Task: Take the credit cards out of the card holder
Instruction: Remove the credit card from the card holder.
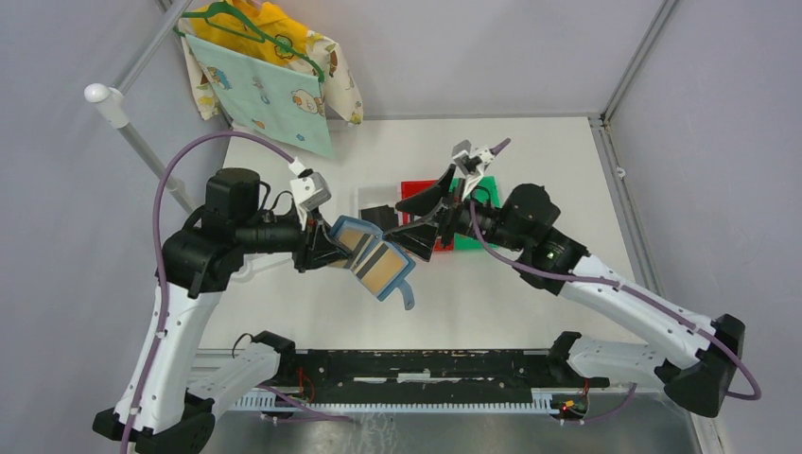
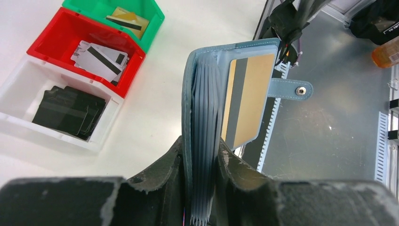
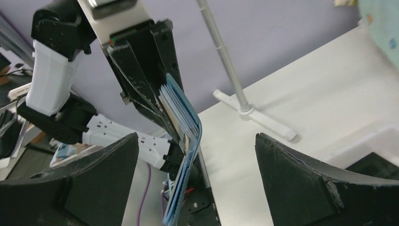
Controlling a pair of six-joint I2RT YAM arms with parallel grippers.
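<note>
My left gripper (image 1: 326,248) is shut on the slate-blue card holder (image 1: 366,250) and holds it open above the table, strap tab (image 1: 408,295) hanging. In the left wrist view the jaws (image 2: 202,147) pinch the holder's (image 2: 200,84) stacked sleeves near the spine. A gold-tan credit card (image 2: 249,99) with a dark stripe sits in the outermost clear pocket. My right gripper (image 1: 417,219) is open, its fingers spread just right of the holder. In the right wrist view the holder (image 3: 184,115) hangs between my open right gripper's (image 3: 196,141) fingers without touching them.
Three bins stand behind the holder: white (image 2: 19,82) with black cards (image 2: 68,110), red (image 2: 51,33) with white-grey striped cards (image 2: 99,56), green (image 2: 155,19) with gold cards (image 2: 127,19). A pale blue cloth (image 1: 270,95) hangs at the back left on a green hanger.
</note>
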